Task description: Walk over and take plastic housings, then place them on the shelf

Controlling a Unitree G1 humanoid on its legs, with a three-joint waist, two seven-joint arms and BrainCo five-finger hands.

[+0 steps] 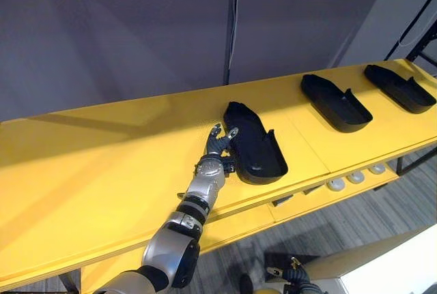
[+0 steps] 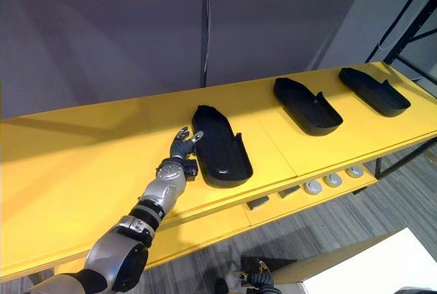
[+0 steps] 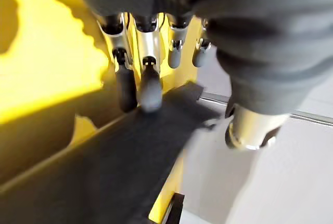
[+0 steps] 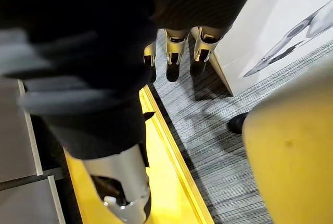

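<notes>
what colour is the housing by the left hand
Black. The housing by the left hand shows best in the left eye view, on the yellow shelf.

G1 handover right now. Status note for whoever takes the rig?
Left hand: open, fingertips resting on the left rim of the nearest black plastic housing, not closed on it.
Right hand: open, empty, hanging low over the floor.
Things: the middle housing and far housing lie further right on the same yellow shelf, untouched.
Done: three housings on the shelf.
Left: probably grasp and lift the nearest housing.
</notes>
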